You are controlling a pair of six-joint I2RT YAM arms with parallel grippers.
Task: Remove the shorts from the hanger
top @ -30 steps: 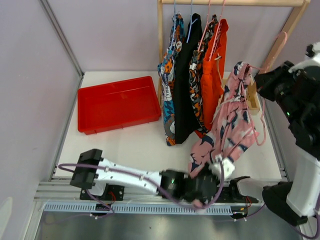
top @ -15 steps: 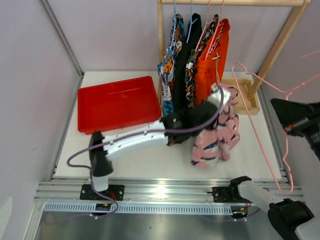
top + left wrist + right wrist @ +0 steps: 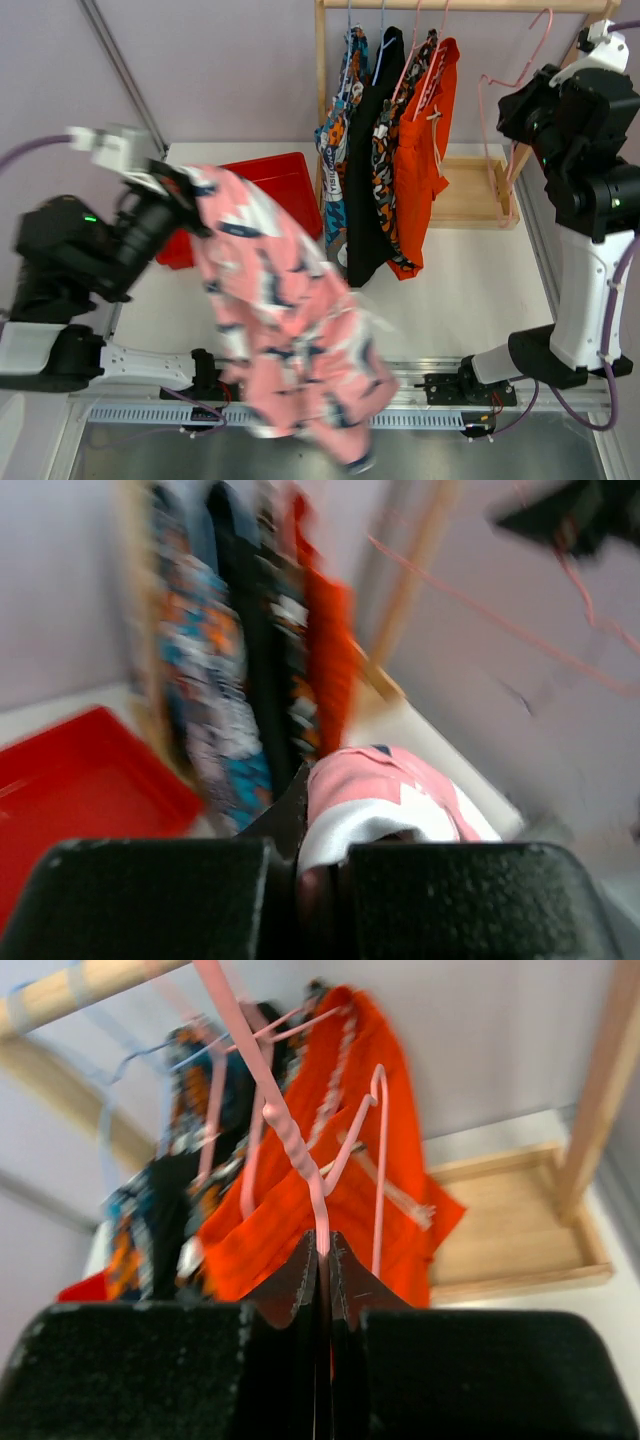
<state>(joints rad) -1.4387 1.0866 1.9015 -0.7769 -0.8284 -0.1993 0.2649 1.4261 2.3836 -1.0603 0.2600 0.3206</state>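
Top view: my left gripper (image 3: 188,192) clamped pink shorts (image 3: 290,330), fabric trailing toward 5 o'clock, off hanger (image 3: 484,105). My right gripper (image 3: 518,105) pinched bare hanger at 2 o'clock.
Left wrist: jaws shut on pink fabric; red tray (image 3: 70,770) at 9 o'clock.
Right wrist: fingers closed on hanger wire; orange shorts (image 3: 350,1160) behind.

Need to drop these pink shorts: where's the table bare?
Bare table between hanging shorts and the right arm's base, in front of the wooden tray. The red tray shows a bare corner. Crowded under the rack; pink shorts hide the left.
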